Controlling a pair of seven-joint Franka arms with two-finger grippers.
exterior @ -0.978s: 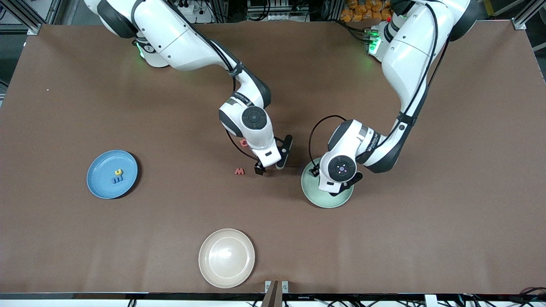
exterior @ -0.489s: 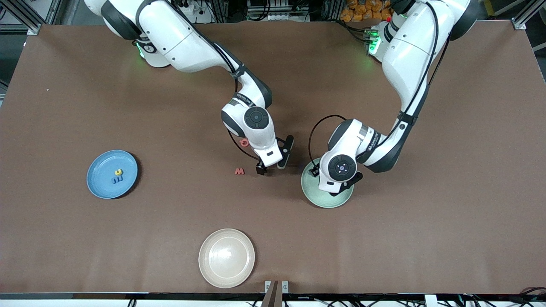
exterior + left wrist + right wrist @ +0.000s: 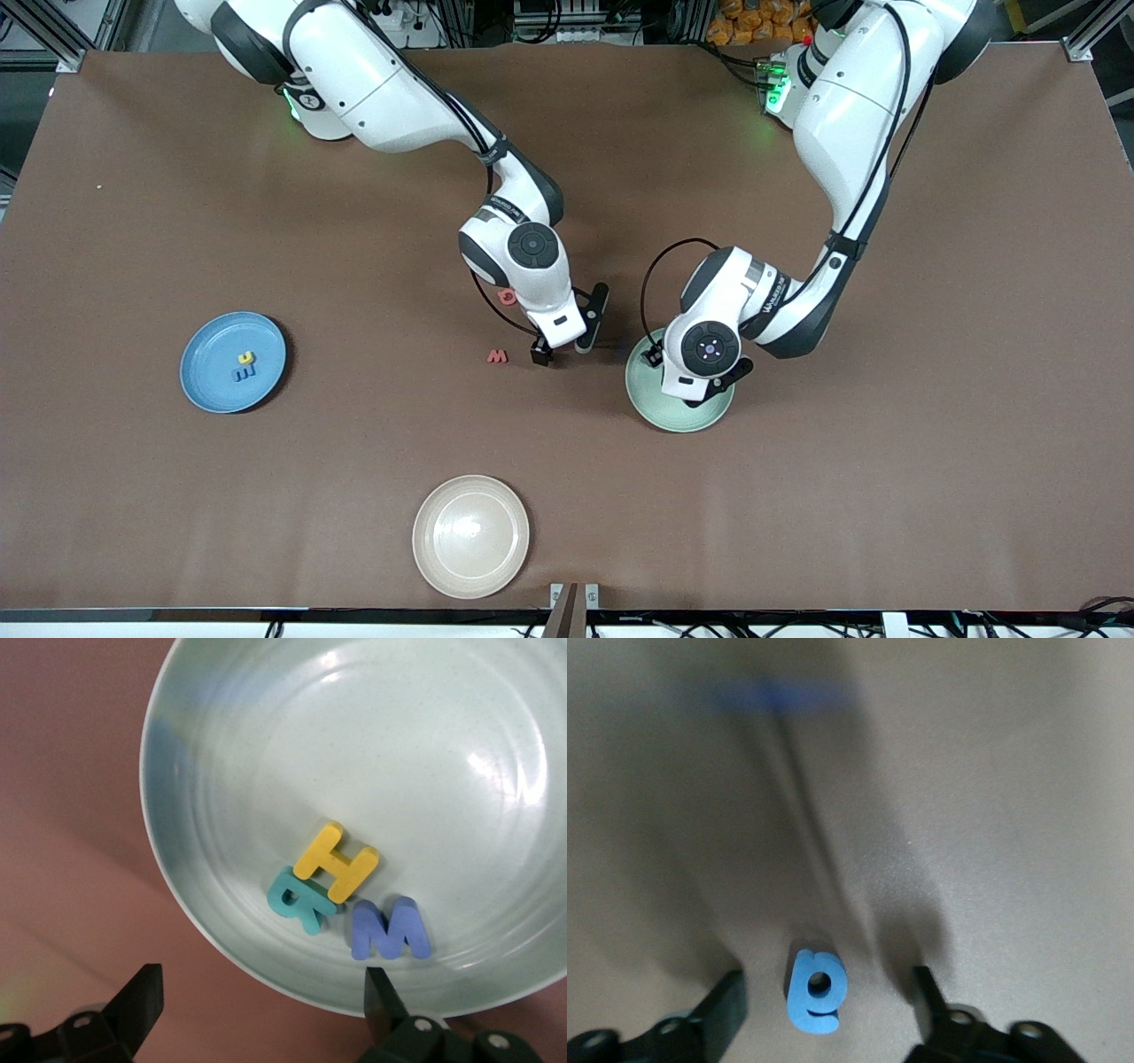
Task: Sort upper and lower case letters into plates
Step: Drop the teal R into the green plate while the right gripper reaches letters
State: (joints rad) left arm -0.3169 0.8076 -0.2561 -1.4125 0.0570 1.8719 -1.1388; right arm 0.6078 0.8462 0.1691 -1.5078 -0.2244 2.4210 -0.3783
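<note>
Big brown counter (image 3: 886,496) under it all. Blue plate (image 3: 233,361) toward the right arm's end, yellow and blue letters on it. Mint plate (image 3: 678,416) holding yellow H (image 3: 336,862), teal R (image 3: 297,899), blue M (image 3: 390,930). Left pincer (image 3: 257,1001) waiting over its rim, fingers apart. Right pincer (image 3: 824,1001) low, fingers apart around a blue letter (image 3: 815,989), not yet gripping. Red M (image 3: 497,356) and another red letter (image 3: 507,297) loose close by. Could slip out or flip if squeezed off-centre.

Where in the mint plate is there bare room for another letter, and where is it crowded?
In the mint green plate, the yellow H, teal R and blue M cluster by the rim nearest the open left gripper, which is over that rim. The plate's centre and the rest of its floor are bare.
</note>
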